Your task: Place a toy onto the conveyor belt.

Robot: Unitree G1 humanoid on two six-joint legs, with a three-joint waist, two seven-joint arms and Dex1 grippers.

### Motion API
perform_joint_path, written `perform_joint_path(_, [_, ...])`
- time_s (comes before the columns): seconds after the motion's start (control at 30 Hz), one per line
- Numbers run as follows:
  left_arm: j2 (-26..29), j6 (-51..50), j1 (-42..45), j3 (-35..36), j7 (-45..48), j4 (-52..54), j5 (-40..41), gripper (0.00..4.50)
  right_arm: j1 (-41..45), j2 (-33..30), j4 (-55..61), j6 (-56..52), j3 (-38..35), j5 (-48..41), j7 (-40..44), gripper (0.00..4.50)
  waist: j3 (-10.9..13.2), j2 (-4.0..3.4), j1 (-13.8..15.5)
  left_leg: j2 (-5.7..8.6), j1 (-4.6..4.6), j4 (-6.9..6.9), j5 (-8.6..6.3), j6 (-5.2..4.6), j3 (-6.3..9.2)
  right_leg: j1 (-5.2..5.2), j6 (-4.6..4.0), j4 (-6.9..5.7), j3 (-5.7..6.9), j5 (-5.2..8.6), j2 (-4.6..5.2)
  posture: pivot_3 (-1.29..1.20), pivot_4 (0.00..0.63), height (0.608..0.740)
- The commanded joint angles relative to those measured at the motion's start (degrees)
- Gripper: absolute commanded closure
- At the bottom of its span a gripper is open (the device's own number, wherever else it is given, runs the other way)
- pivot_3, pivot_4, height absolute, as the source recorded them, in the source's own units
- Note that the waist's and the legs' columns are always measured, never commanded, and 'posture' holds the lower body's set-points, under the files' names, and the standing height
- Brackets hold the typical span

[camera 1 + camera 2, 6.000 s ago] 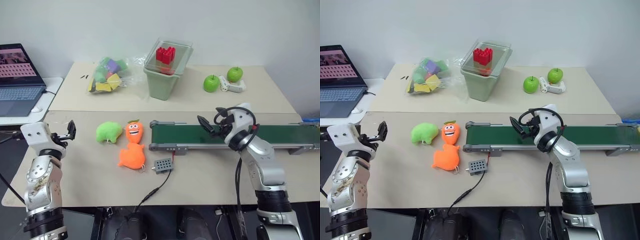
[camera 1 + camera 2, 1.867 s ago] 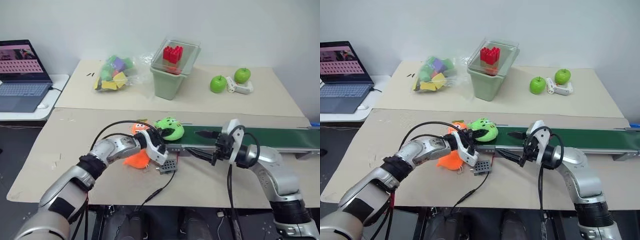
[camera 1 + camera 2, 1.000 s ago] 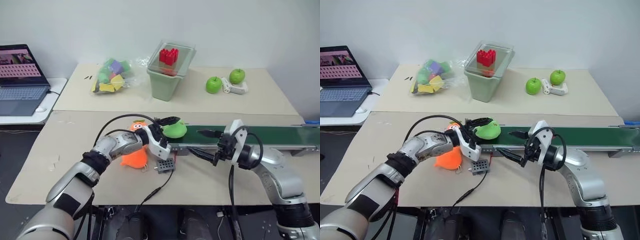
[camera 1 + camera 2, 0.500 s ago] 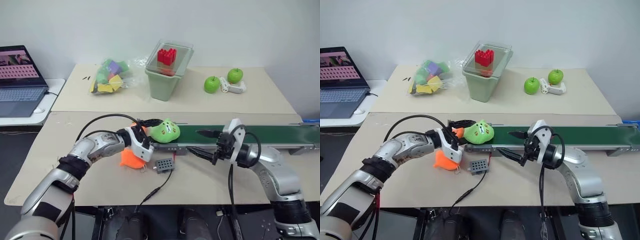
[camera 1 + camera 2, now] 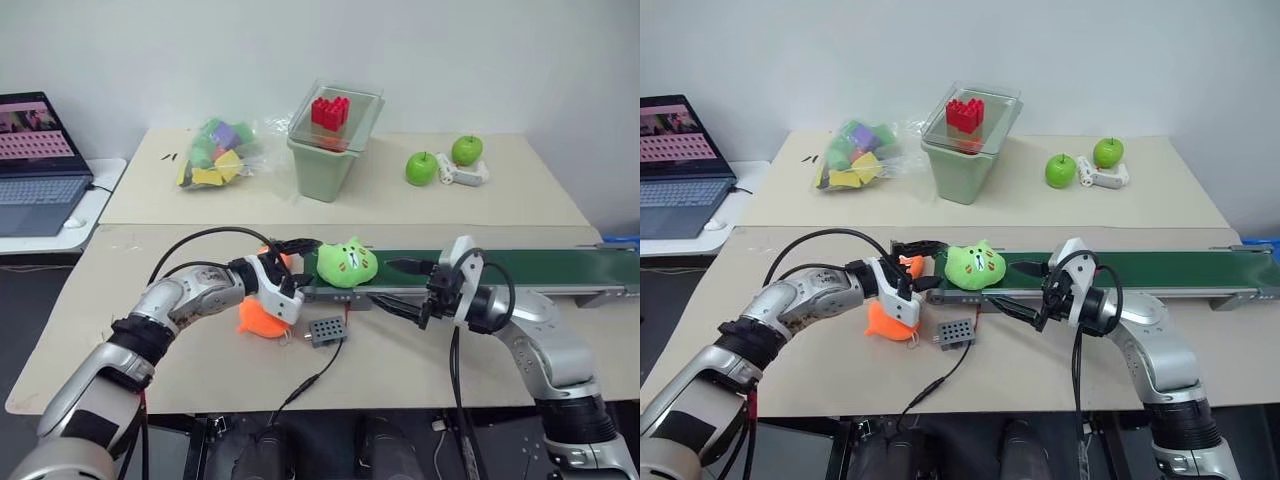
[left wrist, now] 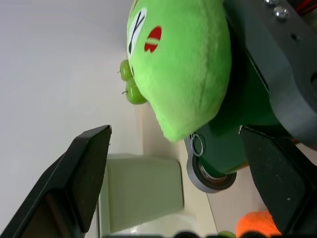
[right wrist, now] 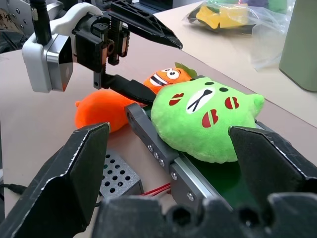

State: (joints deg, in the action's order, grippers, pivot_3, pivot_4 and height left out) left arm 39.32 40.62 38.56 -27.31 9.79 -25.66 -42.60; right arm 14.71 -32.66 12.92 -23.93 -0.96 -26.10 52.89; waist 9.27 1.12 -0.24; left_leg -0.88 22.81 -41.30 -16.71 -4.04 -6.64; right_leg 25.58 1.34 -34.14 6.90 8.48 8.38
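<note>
**Toy on the belt's end**

Toy [image 5: 347,262] lies on the conveyor belt [image 5: 560,268] at its left end, free of both grippers. Left gripper [image 5: 298,268] stands spread wide just beside it; right gripper [image 5: 400,287] gapes nearby.

We take this for a robotics lab or test room. A plain beige bench [image 5: 520,195] stands against a bare white wall [image 5: 480,50], and on it runs a small conveyor belt [image 5: 560,268] with grey side rails, wired to a little perforated grey control box [image 5: 327,331] whose cable drops over the front edge. Practice props lie about: plush toys [image 5: 345,264], two green apples [image 5: 440,160], a clear bag of coloured blocks [image 5: 215,155], and a lidded green bin [image 5: 325,160] carrying red bricks [image 5: 330,110]. An open laptop [image 5: 40,150] sits on a side table.
</note>
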Motion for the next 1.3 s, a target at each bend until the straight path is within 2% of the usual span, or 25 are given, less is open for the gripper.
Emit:
perform_joint_path(0.03, [2.1,-5.1,-1.8,5.2,2.2,-1.5,4.5,0.06,0.4,-0.4,1.3,0.5,-1.1,-1.2,0.5,0.00,0.0,0.00,-0.2,0.00,0.01,0.00,0.00,0.00,0.00,0.02,0.00,-0.01,0.00,0.00,0.00,0.00,0.150,0.740])
perform_joint_path(0.23, [0.4,-16.5,-5.0,16.8,3.7,4.8,16.2,0.06,-0.8,-1.3,2.2,-0.3,-1.8,-1.7,0.8,0.00,0.0,0.00,0.6,0.04,0.49,-0.11,0.18,0.29,0.00,0.45,0.01,-0.08,0.00,-0.01,0.00,0.00,0.150,0.740])
perform_joint_path(0.37, [-3.7,-28.7,-7.9,23.7,5.4,13.9,23.3,0.06,-1.2,-1.9,2.2,-0.6,-2.2,-2.0,1.1,0.00,0.0,0.00,0.9,0.07,0.52,-0.10,0.17,0.27,0.00,0.43,0.05,-0.07,0.00,-0.03,0.00,0.00,0.150,0.740])
perform_joint_path(0.57, [-13.7,-50.8,-9.9,35.5,0.2,23.0,32.9,0.06,-1.2,-2.2,2.5,-1.2,-1.7,-2.1,0.9,0.00,0.0,0.01,0.8,0.07,0.47,-0.18,0.19,0.30,0.02,0.35,0.09,-0.04,-0.01,-0.03,-0.06,0.00,0.150,0.740])
perform_joint_path(0.7, [-20.6,-64.9,-10.5,48.8,-6.2,26.8,43.4,0.06,0.0,-0.9,1.7,-0.7,-2.3,-0.3,-3.2,0.00,0.0,0.02,0.6,0.01,0.35,-0.17,0.25,0.41,0.06,0.29,0.11,-0.09,-0.05,-0.02,-0.11,0.00,0.150,0.740])
perform_joint_path(0.83, [-21.1,-67.0,-12.9,53.4,-7.6,29.7,46.9,0.06,3.4,3.7,-0.6,0.0,-3.0,4.8,-15.0,0.00,0.0,0.02,0.0,0.01,0.13,-0.13,0.26,0.44,0.06,0.09,0.08,-0.09,-0.08,-0.04,-0.12,0.00,0.150,0.740])
perform_joint_path(1.0, [-20.8,-66.7,-15.5,54.9,-8.4,31.2,48.9,0.06,3.5,6.9,2.9,-0.9,-3.3,4.4,-19.3,0.00,0.0,0.03,0.9,0.04,0.17,-0.12,0.26,0.45,0.12,0.02,0.06,-0.02,-0.03,-0.05,-0.12,0.00,0.150,0.740])
perform_joint_path(1.3, [-19.8,-65.2,-16.4,54.4,-8.3,29.9,50.5,0.06,2.5,8.7,4.2,-0.5,-4.0,5.9,-25.0,0.00,0.0,0.03,0.8,0.05,0.07,-0.06,0.27,0.49,0.12,-0.08,0.05,0.03,-0.02,-0.04,-0.16,0.00,0.150,0.740])
